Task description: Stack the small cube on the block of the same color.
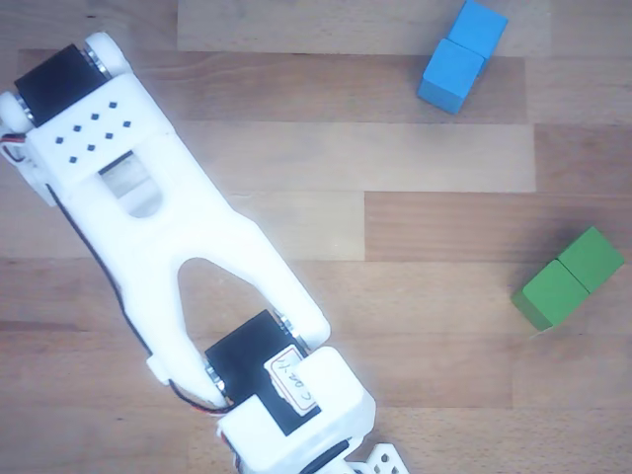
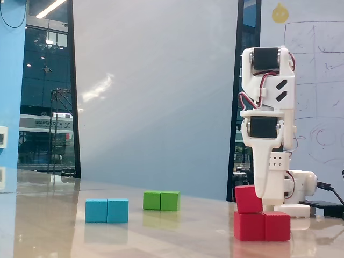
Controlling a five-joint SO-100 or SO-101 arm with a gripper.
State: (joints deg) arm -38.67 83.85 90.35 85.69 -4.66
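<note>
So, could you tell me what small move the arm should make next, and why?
Probably open the gripper and let go. In the fixed view the small red cube already seems to rest on the left half of the red two-cube block, only slightly tilted, so releasing should leave it stacked.

Fixed view: bright, even ambient illumination; a soft diffuse glare streak crosses the grey wall panel (image 2: 156,97); a ceiling strip light (image 2: 51,7) reflects in the dark glass at upper left; the glossy table (image 2: 134,236) mirrors the blue block (image 2: 107,210) and green block (image 2: 161,200) as faint reflections; image slightly soft, with visible compression noise; the whiteboard (image 2: 317,107) markings are faint and low in contrast. Other view: lighting flat and bright from above; shadows short and weak beside the blocks; the white arm (image 1: 178,247) is near overexposure, with surface detail washed out; wood grain reasonably sharp; no marked edge distortion in either view.
</note>
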